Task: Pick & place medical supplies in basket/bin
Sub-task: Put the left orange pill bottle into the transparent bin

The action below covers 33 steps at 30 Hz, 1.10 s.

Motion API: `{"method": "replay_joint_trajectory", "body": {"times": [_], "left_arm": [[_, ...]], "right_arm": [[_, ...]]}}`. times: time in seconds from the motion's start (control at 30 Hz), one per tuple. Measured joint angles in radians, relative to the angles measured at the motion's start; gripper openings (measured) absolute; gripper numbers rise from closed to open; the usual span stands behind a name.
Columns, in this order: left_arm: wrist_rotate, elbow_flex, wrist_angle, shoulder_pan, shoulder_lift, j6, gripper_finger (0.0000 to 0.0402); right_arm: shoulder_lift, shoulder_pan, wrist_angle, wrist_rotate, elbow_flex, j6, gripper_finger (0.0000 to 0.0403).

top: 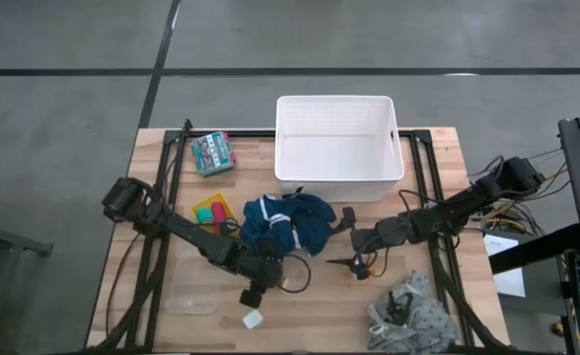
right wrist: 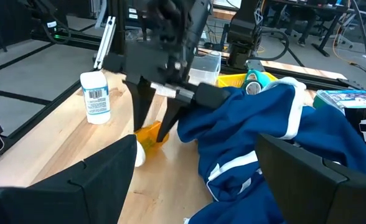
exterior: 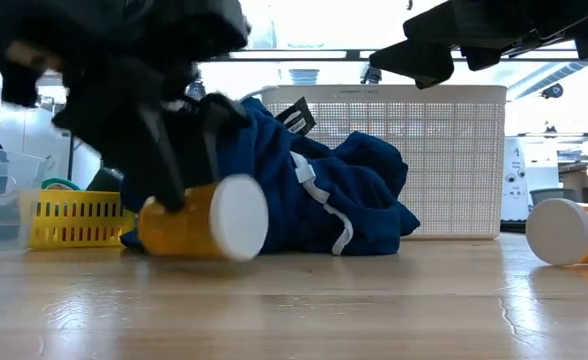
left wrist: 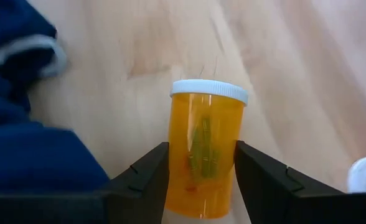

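Orange pill bottle (left wrist: 205, 152) clamped by left end effector (left wrist: 201, 171).

Two orange pill bottles (exterior: 199, 225) (exterior: 574, 232); one white bottle (right wrist: 96, 96); one blue garment (top: 290, 222); one white tub (top: 337, 148); one yellow tray (exterior: 69, 218); one patterned cloth (top: 413, 316).

Orange pill bottle (left wrist: 205, 155) (white cap); dark blue garment (top: 292, 224); white tub (top: 337, 148).
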<state>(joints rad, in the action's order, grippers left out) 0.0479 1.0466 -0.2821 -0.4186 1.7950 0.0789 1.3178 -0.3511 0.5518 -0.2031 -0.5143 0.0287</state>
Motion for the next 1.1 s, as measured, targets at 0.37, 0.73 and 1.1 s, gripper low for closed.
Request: {"method": "replay_joint_trajectory", "body": {"times": [0.37,0.73,1.1], "left_arm": [[-0.027,0.042,-0.075,-0.002,-0.041,0.077,0.0171],[-0.041,0.049,-0.176,-0.008,-0.25,0.369,0.0171],[-0.004,0.048,-0.375,-0.026,-0.488,0.769,0.0171]], "right_arm": [[0.0,0.0,0.001,0.0,0.0,-0.001,0.0325],[0.0,0.0,0.003,0.0,0.0,0.0,0.0325],[0.0,0.0,0.004,0.0,0.0,-0.001,0.0325]]}}
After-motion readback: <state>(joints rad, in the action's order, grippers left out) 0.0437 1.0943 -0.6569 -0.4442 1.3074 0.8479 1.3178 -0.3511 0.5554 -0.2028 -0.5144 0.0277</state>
